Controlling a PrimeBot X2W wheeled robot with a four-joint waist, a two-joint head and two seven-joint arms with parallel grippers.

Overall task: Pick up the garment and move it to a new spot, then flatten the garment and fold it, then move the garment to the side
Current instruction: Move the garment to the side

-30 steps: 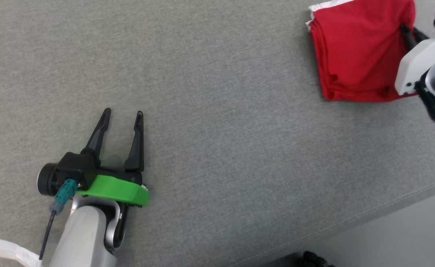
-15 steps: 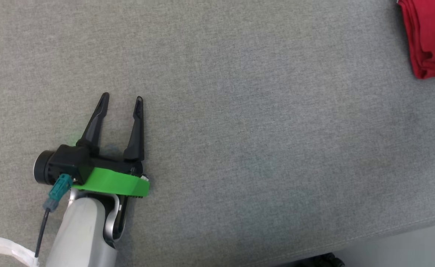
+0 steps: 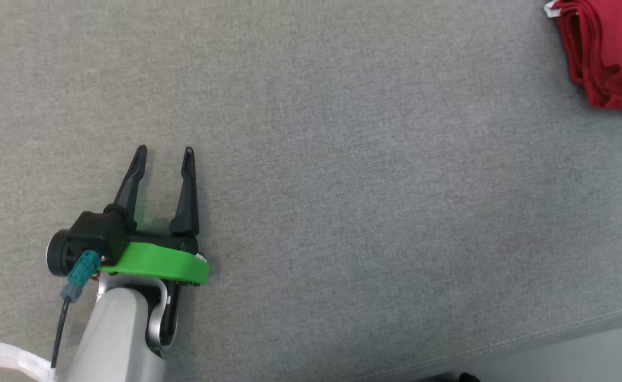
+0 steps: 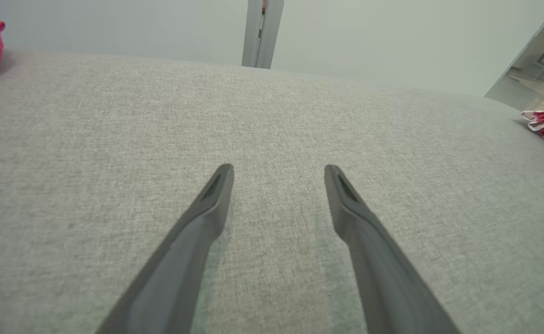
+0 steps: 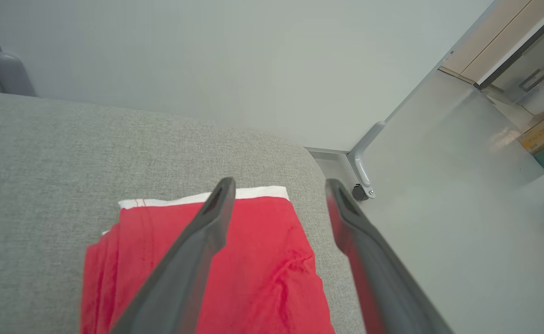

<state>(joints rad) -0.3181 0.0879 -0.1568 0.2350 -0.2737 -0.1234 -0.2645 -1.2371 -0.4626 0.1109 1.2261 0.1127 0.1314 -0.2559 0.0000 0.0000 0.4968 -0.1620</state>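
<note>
**Q:** Where was the garment, and how did it lie?

**A:** The red garment (image 3: 605,58) lay folded near the far right corner of the grey fabric surface (image 3: 343,185); its stacked fold edges faced the surface's left, and its white band (image 5: 258,192) faced the far edge; the head view cut it off at the side, so its long axis could not be judged.

**Q:** Which hand was nearer to it?

**A:** The right hand (image 5: 280,184) by far; it was directly over the garment, fingers spread apart and pointing toward that far corner, gripping nothing; whether it touched the cloth could not be told. The left hand (image 3: 164,150) sat low over the near left part of the surface, well apart from the garment, fingers fully parted and empty.

**Q:** So what did the next move turn on?

**A:** Probably the right arm alone; the garment looked already folded and set aside.
</note>
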